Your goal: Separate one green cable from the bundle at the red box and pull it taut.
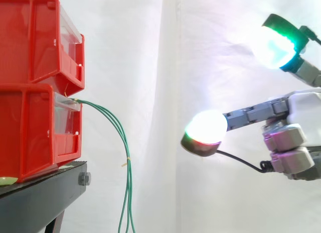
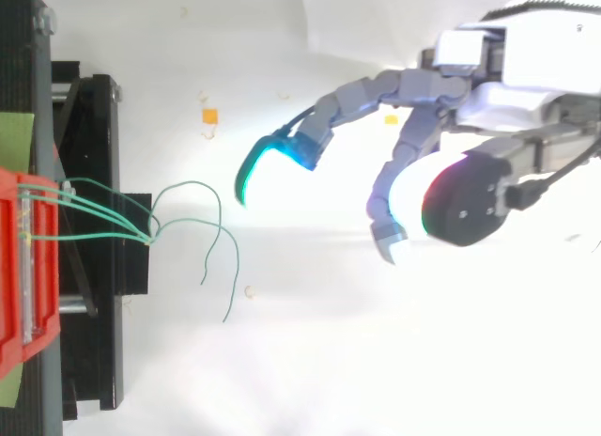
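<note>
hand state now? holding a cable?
Hand: open, fingers spread, holding nothing. It is well apart from the green cables hanging from the red box.

side level, top overhead, both close; share green cables (image 1: 129, 183)

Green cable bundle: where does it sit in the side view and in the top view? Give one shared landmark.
Side view: the green cable bundle leaves the front of the red bins at left, arcs right and hangs down to the bottom edge.
Top view: left of centre, running right from the red bins, loose ends fanning out.
Shared landmark: the red bins' front, where the cables come out.
</note>
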Robot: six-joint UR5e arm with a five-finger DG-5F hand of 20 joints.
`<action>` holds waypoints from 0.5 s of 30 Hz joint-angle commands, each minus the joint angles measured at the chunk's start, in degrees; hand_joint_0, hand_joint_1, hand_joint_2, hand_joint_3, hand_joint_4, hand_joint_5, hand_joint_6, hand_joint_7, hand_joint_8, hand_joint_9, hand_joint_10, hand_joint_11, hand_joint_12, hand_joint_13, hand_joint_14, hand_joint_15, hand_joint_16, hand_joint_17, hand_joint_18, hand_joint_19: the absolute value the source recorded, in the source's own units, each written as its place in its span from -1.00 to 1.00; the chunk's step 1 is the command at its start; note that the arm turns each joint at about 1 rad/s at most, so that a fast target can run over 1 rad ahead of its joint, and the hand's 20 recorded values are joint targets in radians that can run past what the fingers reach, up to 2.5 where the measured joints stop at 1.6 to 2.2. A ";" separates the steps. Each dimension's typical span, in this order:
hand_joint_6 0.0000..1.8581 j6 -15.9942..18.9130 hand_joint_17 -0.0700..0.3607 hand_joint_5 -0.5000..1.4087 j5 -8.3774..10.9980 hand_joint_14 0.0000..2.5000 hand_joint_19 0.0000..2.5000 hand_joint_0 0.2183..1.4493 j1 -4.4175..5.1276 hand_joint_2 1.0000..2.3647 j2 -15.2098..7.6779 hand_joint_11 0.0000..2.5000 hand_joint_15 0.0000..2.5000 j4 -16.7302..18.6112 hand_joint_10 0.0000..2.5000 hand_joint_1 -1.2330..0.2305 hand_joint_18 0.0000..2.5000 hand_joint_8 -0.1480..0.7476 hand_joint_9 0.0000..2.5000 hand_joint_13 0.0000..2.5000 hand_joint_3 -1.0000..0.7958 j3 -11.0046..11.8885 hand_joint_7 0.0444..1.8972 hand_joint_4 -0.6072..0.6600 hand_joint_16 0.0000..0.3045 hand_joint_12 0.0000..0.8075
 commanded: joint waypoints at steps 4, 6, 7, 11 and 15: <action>-0.46 -1.73 0.36 -0.75 -1.33 -0.98 -0.46 -0.81 -0.20 -1.00 -1.16 -0.34 -0.35 -2.02 -0.99 0.11 0.43 0.11 -0.06 -0.04 -0.44 4.41 -0.39 0.16 -0.35 0.18; -0.46 -2.52 0.35 -0.75 -1.33 -0.98 -0.47 -0.81 -0.38 -1.00 -1.16 -0.34 -0.35 -2.29 -0.99 0.11 0.43 0.11 -0.06 -0.04 -0.44 4.58 -0.39 0.16 -0.35 0.18; -0.46 -3.31 0.35 -0.75 -1.42 -0.98 -0.46 -0.81 -0.64 -1.00 -1.24 -0.34 -0.35 -2.20 -0.99 0.11 0.44 0.11 -0.06 -0.04 -0.44 4.58 -0.39 0.16 -0.35 0.18; -0.46 -3.49 0.36 -0.75 -3.00 -0.98 -0.46 -0.81 -1.69 -1.00 -1.24 -0.33 -0.35 -2.90 -0.99 0.11 0.43 0.09 -0.06 -0.04 -0.44 4.58 -0.39 0.16 -0.35 0.18; -0.46 -3.75 0.35 -0.75 -3.88 -0.98 -0.46 -0.81 -1.96 -1.00 -1.24 -0.33 -0.35 -2.46 -0.99 0.11 0.43 0.10 -0.06 -0.04 -0.44 4.58 -0.39 0.16 -0.35 0.17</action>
